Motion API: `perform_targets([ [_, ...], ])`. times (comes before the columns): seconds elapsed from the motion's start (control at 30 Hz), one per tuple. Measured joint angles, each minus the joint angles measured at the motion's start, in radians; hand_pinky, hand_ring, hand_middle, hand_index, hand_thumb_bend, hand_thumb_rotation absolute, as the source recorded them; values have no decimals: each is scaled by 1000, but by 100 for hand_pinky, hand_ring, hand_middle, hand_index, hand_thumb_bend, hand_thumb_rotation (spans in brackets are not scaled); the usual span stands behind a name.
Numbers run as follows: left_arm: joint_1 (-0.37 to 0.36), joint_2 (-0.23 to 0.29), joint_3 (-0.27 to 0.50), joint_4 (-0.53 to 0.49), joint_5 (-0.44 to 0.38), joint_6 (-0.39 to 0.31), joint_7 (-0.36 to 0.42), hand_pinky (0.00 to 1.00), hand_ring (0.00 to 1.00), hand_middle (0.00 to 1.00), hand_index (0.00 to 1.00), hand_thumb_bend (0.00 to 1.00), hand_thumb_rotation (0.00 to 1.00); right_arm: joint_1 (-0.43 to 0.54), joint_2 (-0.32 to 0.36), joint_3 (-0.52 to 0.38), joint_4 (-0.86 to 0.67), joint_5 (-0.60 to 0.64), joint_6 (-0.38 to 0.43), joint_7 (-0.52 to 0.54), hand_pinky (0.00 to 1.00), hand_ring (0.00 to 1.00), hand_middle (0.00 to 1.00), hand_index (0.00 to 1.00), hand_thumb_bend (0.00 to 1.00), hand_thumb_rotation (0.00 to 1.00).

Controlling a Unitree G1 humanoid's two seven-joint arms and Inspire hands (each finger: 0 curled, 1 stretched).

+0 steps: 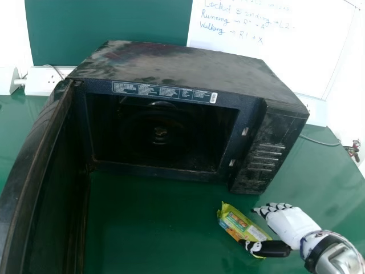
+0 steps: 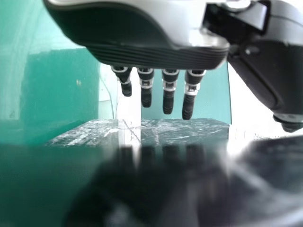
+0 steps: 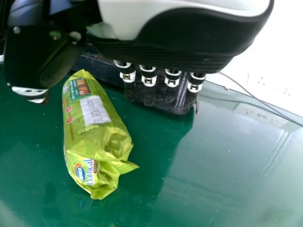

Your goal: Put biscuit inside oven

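Note:
At the lower right of the head view, my right hand (image 1: 290, 224) is beside the biscuit packet (image 1: 242, 222), its thumb over the packet's near end and its fingers extended along the right side. In the right wrist view the green packet (image 3: 94, 125) lies on the table, with my right hand (image 3: 175, 35) open around nothing. The black oven (image 1: 182, 65) has its door (image 1: 34, 171) swung wide at the left, and its cavity faces me. In the left wrist view my left hand (image 2: 142, 38) has straight, relaxed fingers.
The green table (image 1: 148, 228) spreads in front of the oven. A whiteboard (image 1: 285, 51) stands behind it at the right, and a socket box (image 1: 44, 81) is behind at the left. A cable (image 1: 322, 141) runs along the table right of the oven.

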Motion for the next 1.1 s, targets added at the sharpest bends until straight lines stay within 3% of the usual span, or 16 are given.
perform_targets([
  [0.6, 10, -15, -3, -4, 4, -8, -3, 96, 83, 89, 87, 100, 95, 21, 65, 40, 16, -50, -27, -125, 100, 100, 98, 100, 83, 100],
  [0.97, 15, -25, -8, -4, 10, -25, -4, 90, 82, 88, 86, 100, 95, 35, 65, 57, 34, -56, -45, -140, 100, 100, 97, 100, 83, 100],
  [1.1, 14, -34, -9, -2, 17, -43, -4, 93, 82, 89, 86, 100, 93, 39, 65, 57, 35, -56, -47, -140, 100, 99, 96, 100, 83, 100],
])
